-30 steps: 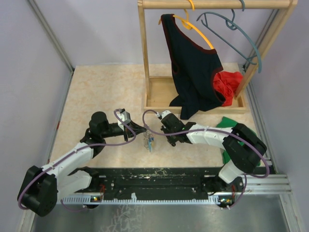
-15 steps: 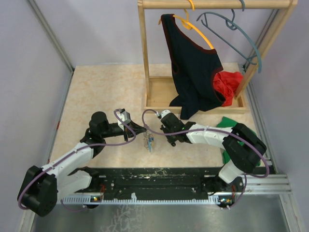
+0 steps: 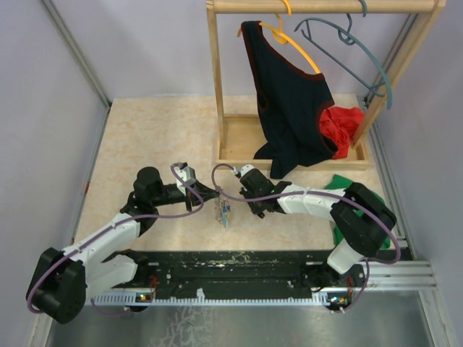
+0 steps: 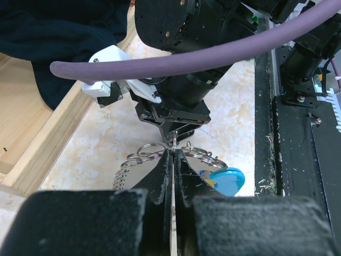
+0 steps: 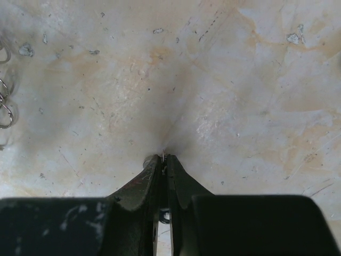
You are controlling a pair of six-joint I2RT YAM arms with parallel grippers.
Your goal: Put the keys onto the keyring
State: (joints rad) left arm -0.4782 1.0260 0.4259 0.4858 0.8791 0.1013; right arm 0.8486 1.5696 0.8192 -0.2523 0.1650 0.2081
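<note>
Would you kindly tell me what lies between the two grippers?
The keyring of small metal loops, with its light-blue piece, clearest in the left wrist view.

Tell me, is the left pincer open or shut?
Shut: the left pincer shows no gap, its tips pinching the keyring wire.

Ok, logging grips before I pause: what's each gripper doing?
Left gripper: closed on the keyring.
Right gripper: closed on a thin metal piece, unclear which.

No legible text, labels, brand marks, numbers or signs in any view. Any print there might be is too small or blurred to read.
</note>
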